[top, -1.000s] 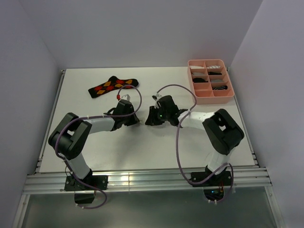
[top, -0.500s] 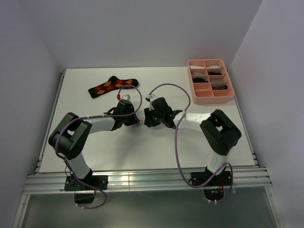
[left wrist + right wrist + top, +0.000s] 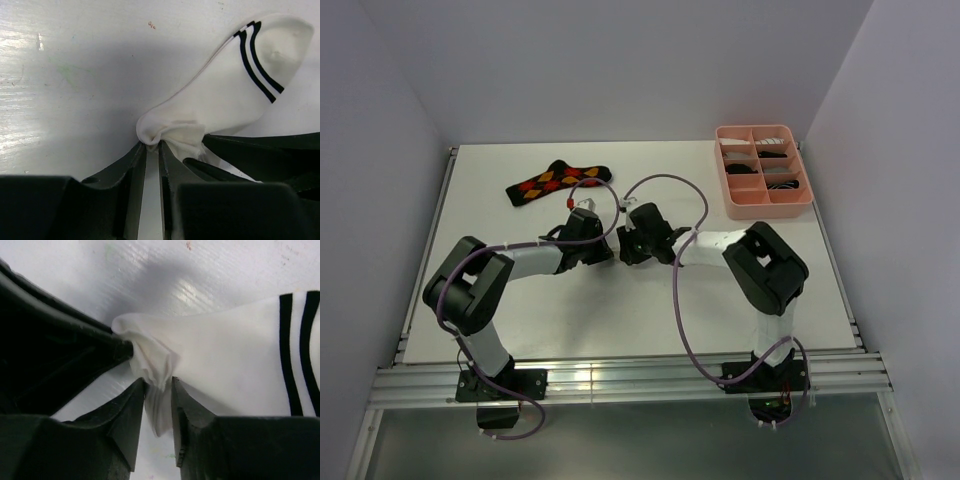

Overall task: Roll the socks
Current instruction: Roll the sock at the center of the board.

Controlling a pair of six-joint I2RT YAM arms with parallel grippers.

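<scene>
Mid-table, the left gripper [image 3: 152,150] and right gripper [image 3: 159,390], jaws narrowed, both pinch the bunched end of the short white fabric sock with black cuff stripes [image 3: 235,95], bare white tabletop [image 3: 620,315] lying open toward the near edge.

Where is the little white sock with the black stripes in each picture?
Left wrist: the white sock runs from the centre to the upper right.
Right wrist: it fills the right side.
Top external: not clearly seen; it lies mid-table where the left gripper and right gripper meet.
Shared landmark: the spot where both grippers pinch its bunched end.
</scene>
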